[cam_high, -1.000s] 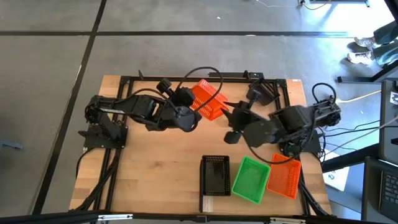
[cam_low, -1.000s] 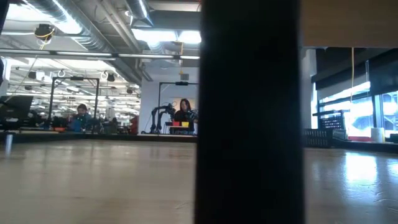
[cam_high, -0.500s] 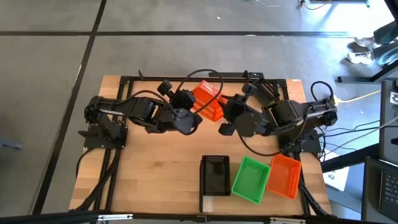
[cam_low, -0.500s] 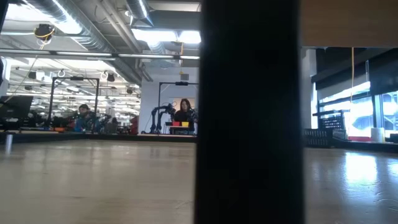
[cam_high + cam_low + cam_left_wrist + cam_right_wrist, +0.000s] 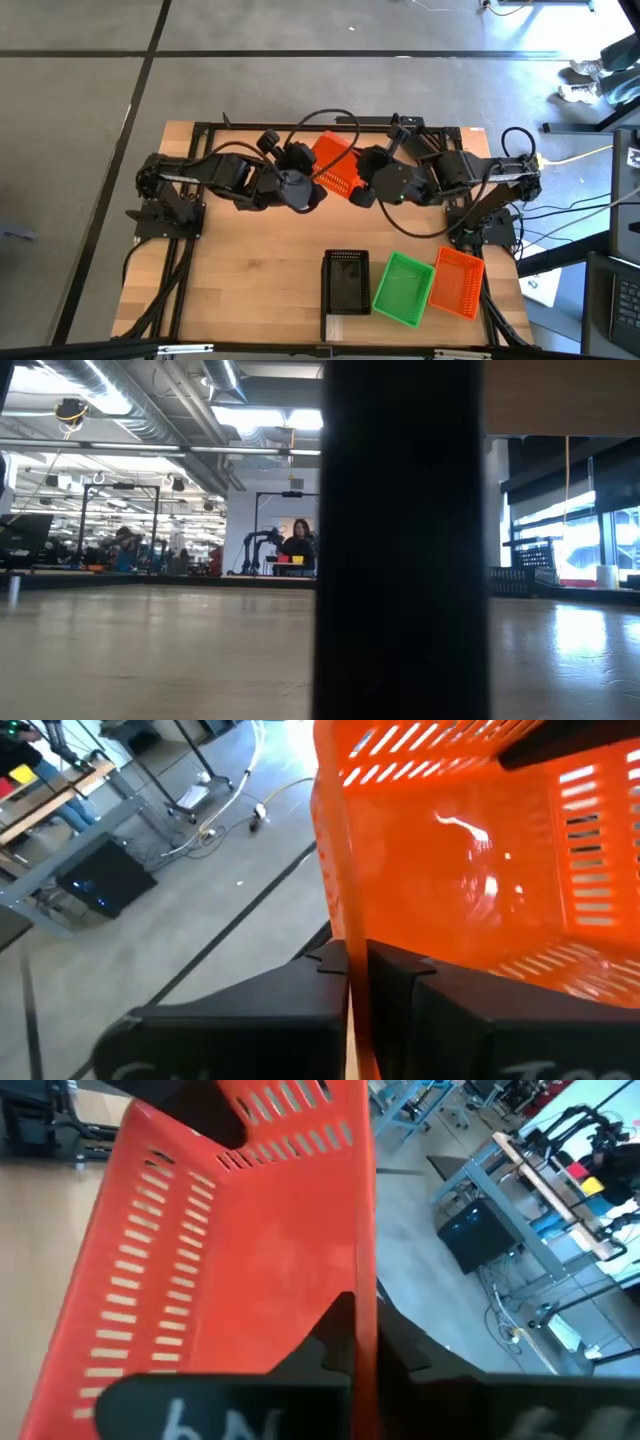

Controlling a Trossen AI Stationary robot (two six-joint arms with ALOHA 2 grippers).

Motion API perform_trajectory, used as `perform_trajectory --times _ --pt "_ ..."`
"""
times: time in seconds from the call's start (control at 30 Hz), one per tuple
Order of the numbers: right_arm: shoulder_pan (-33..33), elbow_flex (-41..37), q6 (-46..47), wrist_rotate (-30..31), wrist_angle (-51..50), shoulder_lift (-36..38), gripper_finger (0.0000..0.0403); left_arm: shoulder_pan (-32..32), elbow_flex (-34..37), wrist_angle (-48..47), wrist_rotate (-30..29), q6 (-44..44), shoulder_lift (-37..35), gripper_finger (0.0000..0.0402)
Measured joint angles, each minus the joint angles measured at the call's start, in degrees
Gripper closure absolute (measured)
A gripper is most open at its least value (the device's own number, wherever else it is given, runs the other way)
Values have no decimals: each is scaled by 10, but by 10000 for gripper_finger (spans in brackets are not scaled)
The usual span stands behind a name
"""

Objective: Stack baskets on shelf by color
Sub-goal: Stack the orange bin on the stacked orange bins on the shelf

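Toward the table's far edge, an orange rectangular plastic basket with slotted sides (image 5: 335, 165) is held tilted between the two arms. On its left, the left gripper (image 5: 305, 182) is clamped on one wall, the rim pinched between its fingers (image 5: 300, 990). On its right, the right gripper (image 5: 362, 180) is closed on the opposite wall. Near the front edge, a black mesh basket (image 5: 347, 281) is seen on the pale wooden board (image 5: 345, 322), with a bright green basket (image 5: 402, 289) and another orange basket (image 5: 458, 283) beside it.
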State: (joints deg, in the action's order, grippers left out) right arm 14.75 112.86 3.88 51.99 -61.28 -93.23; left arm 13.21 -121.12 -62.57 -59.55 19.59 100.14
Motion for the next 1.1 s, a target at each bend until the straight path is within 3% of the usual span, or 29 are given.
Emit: perform_trajectory --times 0.3,0.43,0.77,1.0,1.1 --pt "-3 0 20 -13 -15 0 399 -24 0 5 75 -3 0 336" --pt "-3 0 20 -13 -14 0 401 -28 0 4 81 -7 0 317" --pt "-16 0 48 -10 -58 -1 402 -13 1 22 36 -37 -10 316" --pt "-42 0 46 6 -90 -1 402 -7 1 23 108 -15 -18 317" --pt "-51 0 50 40 -110 -1 403 -2 1 23 107 -2 -20 317"
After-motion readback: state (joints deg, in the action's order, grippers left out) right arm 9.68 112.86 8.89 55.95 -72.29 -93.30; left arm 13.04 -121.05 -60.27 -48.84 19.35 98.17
